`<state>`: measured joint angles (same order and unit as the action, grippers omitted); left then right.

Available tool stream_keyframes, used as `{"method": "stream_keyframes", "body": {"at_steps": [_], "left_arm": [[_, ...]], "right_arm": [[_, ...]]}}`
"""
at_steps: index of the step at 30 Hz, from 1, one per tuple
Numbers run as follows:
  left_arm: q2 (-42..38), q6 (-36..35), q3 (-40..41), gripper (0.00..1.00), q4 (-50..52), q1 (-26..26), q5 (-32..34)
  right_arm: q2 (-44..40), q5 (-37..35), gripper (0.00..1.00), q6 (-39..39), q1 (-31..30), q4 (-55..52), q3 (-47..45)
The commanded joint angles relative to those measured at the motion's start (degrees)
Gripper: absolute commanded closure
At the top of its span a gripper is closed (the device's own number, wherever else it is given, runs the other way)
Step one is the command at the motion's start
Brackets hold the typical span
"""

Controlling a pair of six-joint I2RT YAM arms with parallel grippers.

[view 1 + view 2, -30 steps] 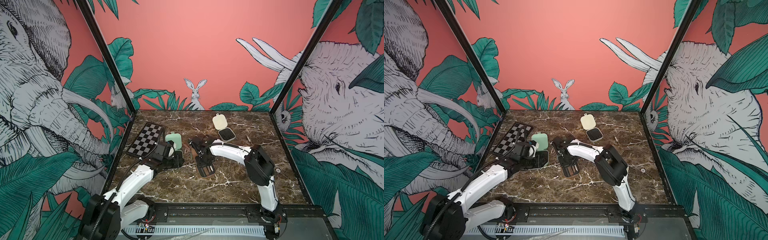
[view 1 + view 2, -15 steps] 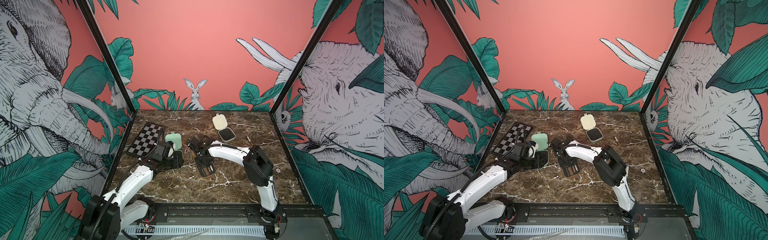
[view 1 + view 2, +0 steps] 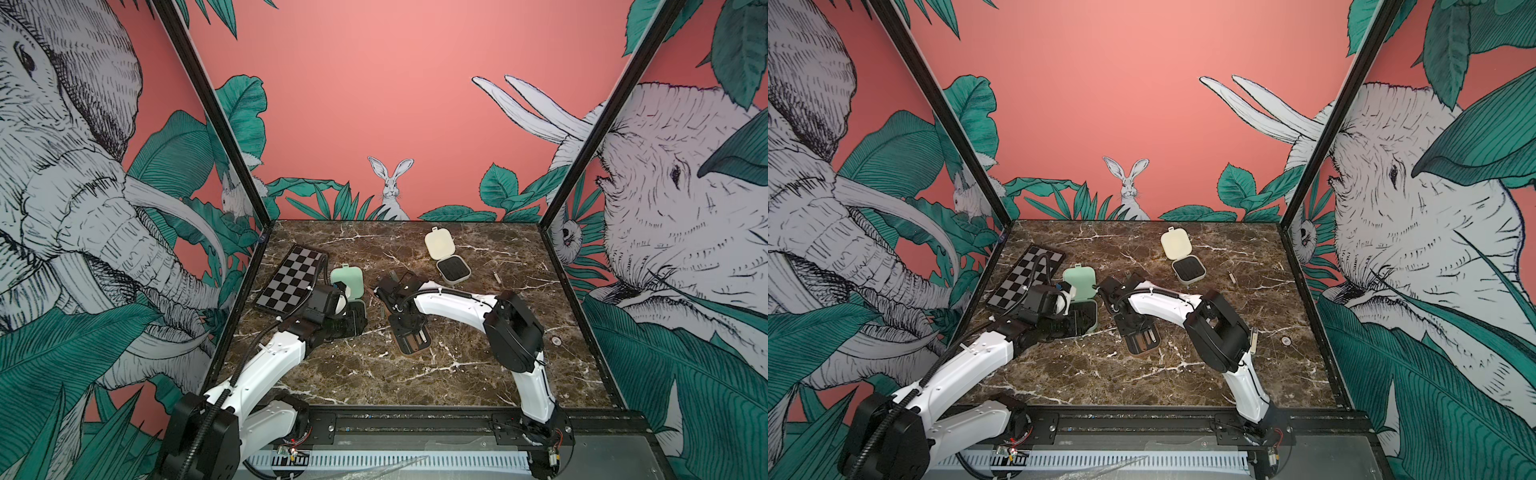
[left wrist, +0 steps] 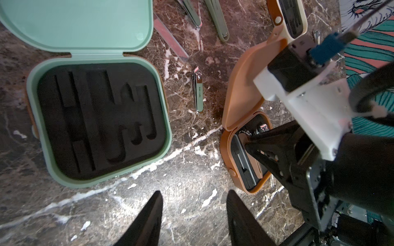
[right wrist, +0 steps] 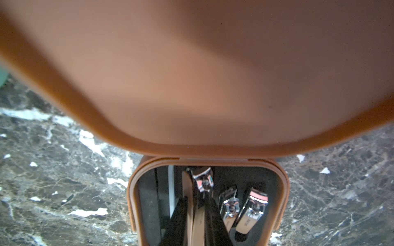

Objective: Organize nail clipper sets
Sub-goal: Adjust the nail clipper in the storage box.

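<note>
Currently: left gripper hangs above the dark brown veined marble tabletop. Its jaws are spread wide, with nothing between them.

Mint-green rounded-square hinged case: open, lid laid flat back. The slots of its black ribbed foam insert are bare. In both top views it sits just beside the black-and-grey checkerboard.

Mint-green metal nail clipper lies on the marble between the mint case and the brown one. More slim mint-green tools lie near the corner of the mint lid.

Brown rounded-square hinged case: open, near table centre, lid tilted up. Right gripper reaches down into its base. Its jaws are nearly together, with the fingertips on either side of a slim brown metal tool in the insert. Cannot tell whether they pinch it or merely flank it. Two chrome nail clippers with brown levers sit in slots just beside it. A third clipper head shows just past the fingertips.

Cream rounded-square hinged case: open, lid flat, well apart from the other two, toward the back wall. A small pale slim tool lies alone on the marble near it.
</note>
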<state>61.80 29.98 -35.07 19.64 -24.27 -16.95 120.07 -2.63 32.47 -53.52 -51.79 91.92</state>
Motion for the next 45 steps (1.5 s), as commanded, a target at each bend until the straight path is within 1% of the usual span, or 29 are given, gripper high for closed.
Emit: {"method": "stream_keyframes", "body": {"at_steps": [1,6,12,20,25,29,31,37,43,45], "left_arm": [[-1.2,-0.1,0.5,0.49,0.8,0.4,0.0],[-1.2,-0.1,0.6,0.49,0.8,0.4,0.0],[-1.3,0.1,1.0,0.49,0.6,0.4,-0.3],[-1.8,0.2,1.2,0.49,0.7,0.4,0.0],[-2.1,0.5,1.3,0.49,0.7,0.4,-0.1],[-2.2,0.4,1.1,0.49,0.8,0.4,-0.1],[-2.2,0.4,1.0,0.49,0.9,0.4,-0.1],[-2.1,0.6,0.6,0.49,1.2,0.4,-0.1],[-1.9,0.9,0.5,0.49,1.2,0.4,-0.4],[-1.6,1.0,0.4,0.49,1.2,0.4,-0.5]], "right_arm": [[7.1,-5.5,0.87,0.9,0.1,-1.3,-3.6],[9.3,-8.5,0.88,2.1,-1.2,-2.1,-4.5],[10.8,-9.1,0.87,3.1,-1.9,-1.6,-4.8],[13.9,-11.5,0.87,3.6,-3.2,-2.8,-4.4],[17.4,-13.0,0.87,3.8,-4.5,-4.8,-2.6],[18.3,-11.4,0.87,4.1,-5.3,-3.7,-2.9],[17.1,-9.6,0.87,4.4,-5.3,-1.8,-4.2],[9.7,-8.4,0.85,3.7,-4.4,0.4,-6.1],[3.5,-7.5,0.83,1.9,-1.3,0.0,-4.6],[2.5,-7.4,0.8,0.8,-0.6,-0.1,-3.5]]}}
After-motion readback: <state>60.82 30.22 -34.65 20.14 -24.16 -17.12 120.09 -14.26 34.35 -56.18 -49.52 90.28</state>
